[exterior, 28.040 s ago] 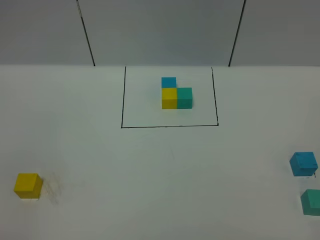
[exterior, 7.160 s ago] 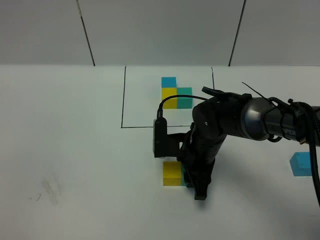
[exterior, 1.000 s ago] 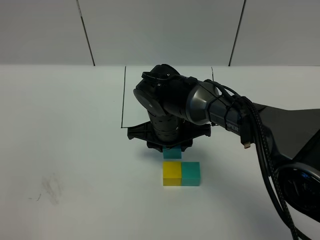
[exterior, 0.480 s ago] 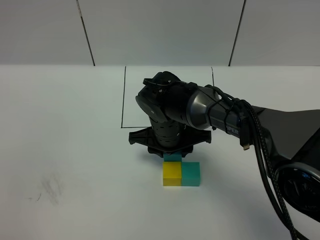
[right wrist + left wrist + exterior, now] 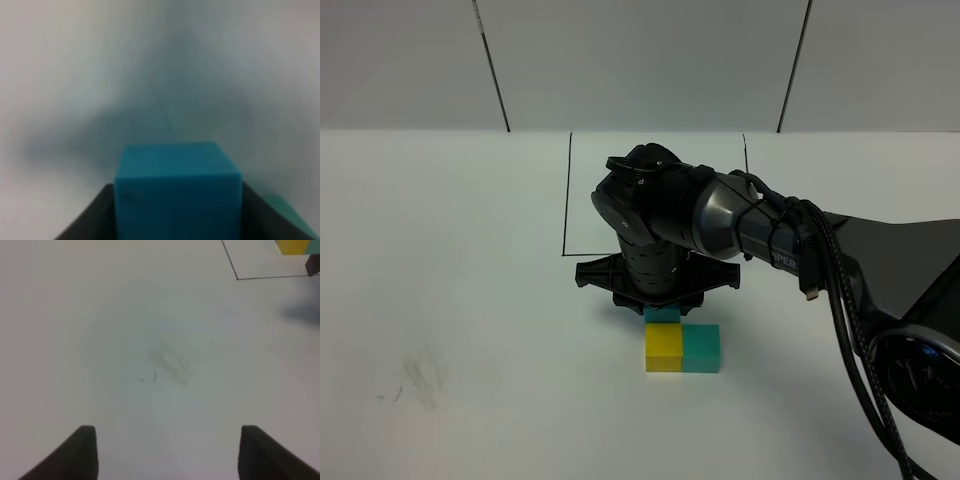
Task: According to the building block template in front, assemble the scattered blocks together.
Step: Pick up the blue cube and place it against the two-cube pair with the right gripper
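The right tool [image 5: 177, 220] pinches a matte sky-blue cube [image 5: 177, 187] just behind the touching matte yellow cube [image 5: 664, 347] and teal-green cube [image 5: 701, 346]. The left tool [image 5: 167, 452] hangs spread over the smooth white bench [image 5: 150, 340].

Yellow cube [image 5: 663, 348] and teal-green cube [image 5: 701, 346] sit flush side by side, yellow on the left. The sky-blue cube [image 5: 663, 314] sits just behind the yellow one, half hidden.

Template hidden behind right arm [image 5: 720, 225]; wrist view blurred.
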`<act>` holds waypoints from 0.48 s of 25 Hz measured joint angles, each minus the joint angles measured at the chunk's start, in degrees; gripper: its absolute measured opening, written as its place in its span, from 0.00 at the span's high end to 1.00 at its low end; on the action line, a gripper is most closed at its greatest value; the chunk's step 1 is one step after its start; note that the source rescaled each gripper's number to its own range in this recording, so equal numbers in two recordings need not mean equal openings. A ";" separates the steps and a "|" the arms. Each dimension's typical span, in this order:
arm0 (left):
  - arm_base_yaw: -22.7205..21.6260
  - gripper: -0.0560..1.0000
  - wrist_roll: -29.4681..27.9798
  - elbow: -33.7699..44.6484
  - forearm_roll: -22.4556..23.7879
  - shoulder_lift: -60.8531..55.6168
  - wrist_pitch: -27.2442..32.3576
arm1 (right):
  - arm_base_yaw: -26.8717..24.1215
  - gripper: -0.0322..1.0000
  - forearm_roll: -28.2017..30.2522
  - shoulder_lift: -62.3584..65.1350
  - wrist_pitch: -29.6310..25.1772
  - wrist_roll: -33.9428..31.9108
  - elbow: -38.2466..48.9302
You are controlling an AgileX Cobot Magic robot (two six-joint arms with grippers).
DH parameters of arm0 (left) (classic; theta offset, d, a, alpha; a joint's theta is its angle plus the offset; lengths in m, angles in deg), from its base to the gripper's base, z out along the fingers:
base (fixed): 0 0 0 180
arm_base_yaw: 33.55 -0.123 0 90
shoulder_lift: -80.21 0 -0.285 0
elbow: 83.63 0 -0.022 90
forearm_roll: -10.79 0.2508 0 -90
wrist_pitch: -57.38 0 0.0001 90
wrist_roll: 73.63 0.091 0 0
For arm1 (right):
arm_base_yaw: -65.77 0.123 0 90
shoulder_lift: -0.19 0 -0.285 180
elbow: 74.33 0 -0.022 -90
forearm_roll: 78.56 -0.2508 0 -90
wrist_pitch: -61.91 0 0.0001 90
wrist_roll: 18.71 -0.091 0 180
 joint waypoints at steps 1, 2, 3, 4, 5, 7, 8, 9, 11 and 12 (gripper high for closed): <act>0.00 0.59 0.00 0.00 0.00 0.00 0.00 | 0.00 0.96 0.00 -0.12 0.00 -0.23 0.00; 0.00 0.59 0.00 0.00 0.00 0.00 0.00 | 0.00 0.96 0.00 -0.19 0.00 -0.50 0.00; 0.00 0.59 0.00 0.00 0.00 0.00 0.00 | 0.00 0.96 0.00 -0.38 0.00 -0.74 0.00; 0.00 0.59 0.00 0.00 0.00 0.00 0.00 | 0.00 0.96 0.00 -0.45 0.00 -0.96 0.00; 0.00 0.59 0.00 0.00 0.00 0.00 0.00 | 0.00 0.96 0.00 -0.49 0.00 -1.13 0.00; 0.00 0.59 0.00 0.00 0.00 0.00 0.00 | 0.00 0.96 0.00 -0.49 0.00 -1.43 0.00; 0.00 0.59 0.00 0.00 0.00 0.00 0.00 | 0.00 0.96 0.00 -0.49 0.00 -1.55 0.00; 0.00 0.59 0.00 0.00 0.00 0.00 0.00 | 0.00 0.96 0.00 -0.55 0.00 -1.59 0.00; 0.00 0.59 0.00 0.00 0.00 0.00 0.00 | 0.00 0.96 0.00 -0.67 -0.05 -1.78 0.00; 0.00 0.59 0.00 0.00 0.00 0.00 0.00 | 0.00 0.96 0.00 -0.88 -0.05 -1.94 0.00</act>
